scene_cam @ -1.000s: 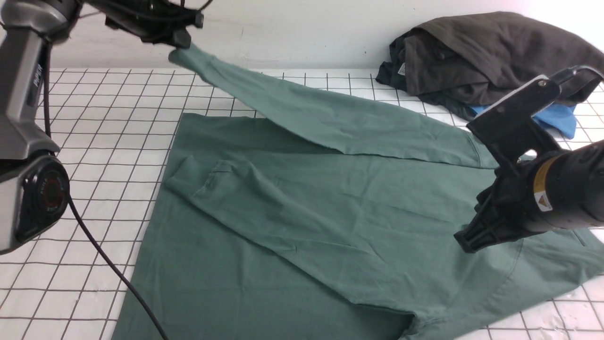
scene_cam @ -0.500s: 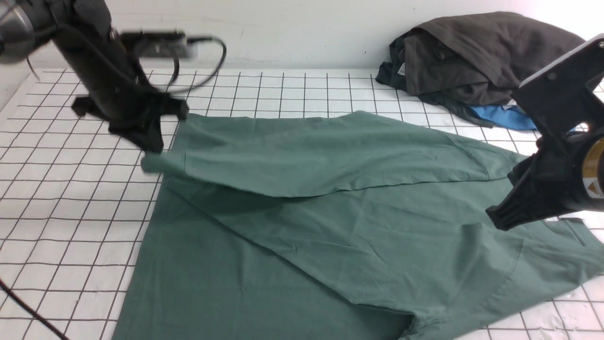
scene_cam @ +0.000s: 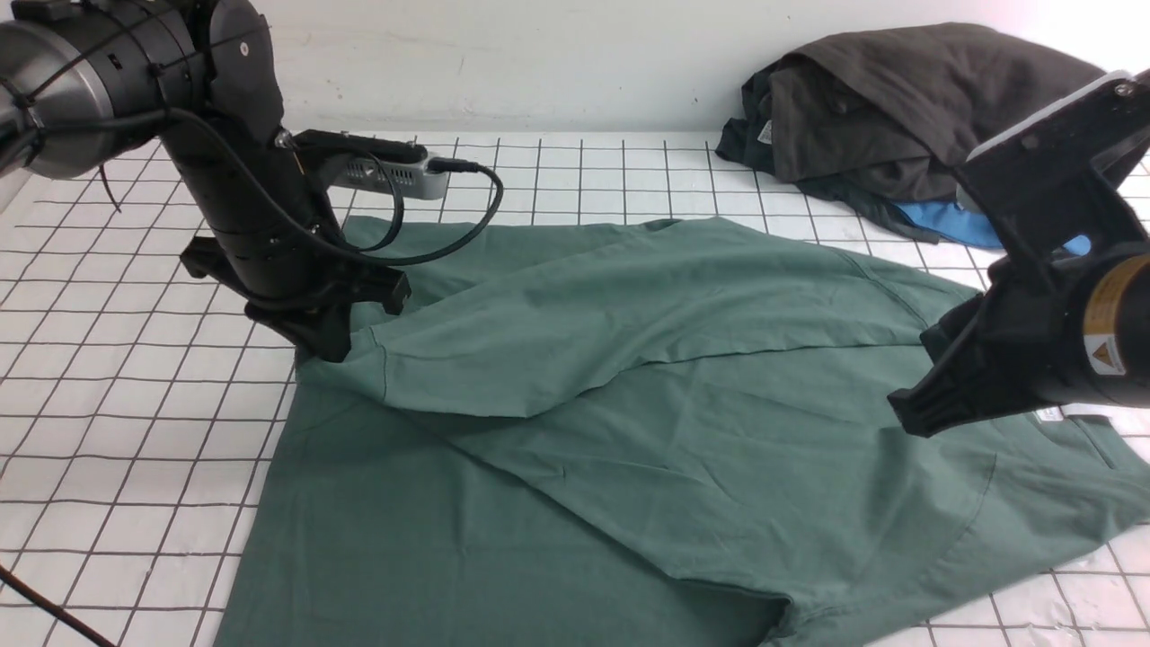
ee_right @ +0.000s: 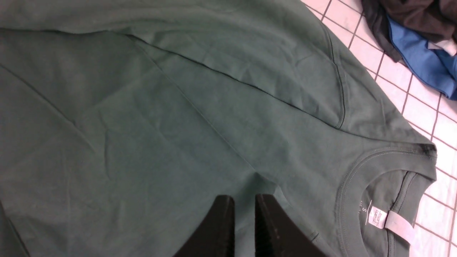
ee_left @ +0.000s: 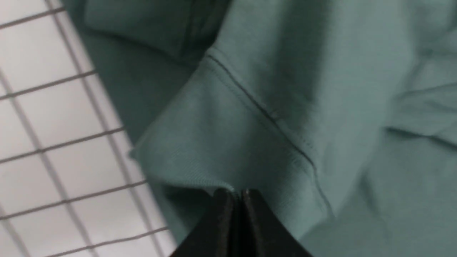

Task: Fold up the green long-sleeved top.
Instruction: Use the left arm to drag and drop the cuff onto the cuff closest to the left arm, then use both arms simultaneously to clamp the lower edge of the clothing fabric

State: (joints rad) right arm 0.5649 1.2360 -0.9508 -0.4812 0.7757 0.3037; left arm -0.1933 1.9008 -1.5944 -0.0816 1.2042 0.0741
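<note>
the left pincer (scene_cam: pixel 334 346) is closed tight on the cuff (ee_left: pixel 200 153) of the top (scene_cam: pixel 647 467), pinching its edge low at the top's left border. the right pincer (ee_right: pixel 244 198) hangs over the chest near the collar, jaws a narrow gap apart with nothing between them. the top lies spread mid-counter (scene_cam: pixel 135 404), one sleeve (scene_cam: pixel 629 314) laid across its body. its near hem and right side run out of the front view, where the right arm hides part of the collar. a dark garment (scene_cam: pixel 898 99) heaped far right covers most of a blue one (scene_cam: pixel 943 223).
</note>
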